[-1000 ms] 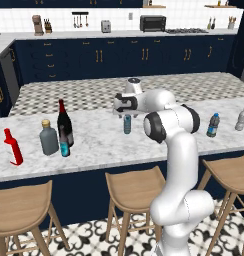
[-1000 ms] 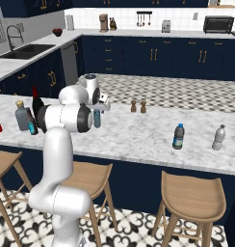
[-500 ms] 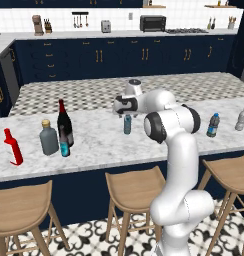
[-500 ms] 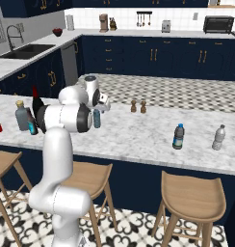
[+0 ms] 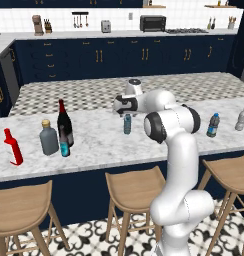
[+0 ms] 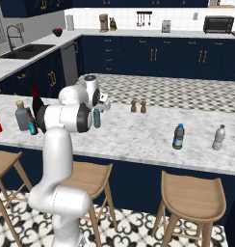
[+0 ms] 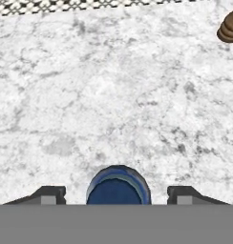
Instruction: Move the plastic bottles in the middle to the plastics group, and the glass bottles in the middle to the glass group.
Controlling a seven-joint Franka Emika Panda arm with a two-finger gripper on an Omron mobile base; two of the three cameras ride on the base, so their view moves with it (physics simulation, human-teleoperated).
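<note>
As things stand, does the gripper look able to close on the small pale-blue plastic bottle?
Probably yes. In the hand view the gripper sits over the pale-blue bottle, a fingertip on either side with gaps, and nothing stands between them on the marble counter.

The arm [image 5: 176, 165] is glossy white, built of thick rounded links with dark grey bands and round dark caps at its joints. The gripper [image 7: 116, 196] has two small dark, blocky finger tips [image 7: 47, 194].
</note>
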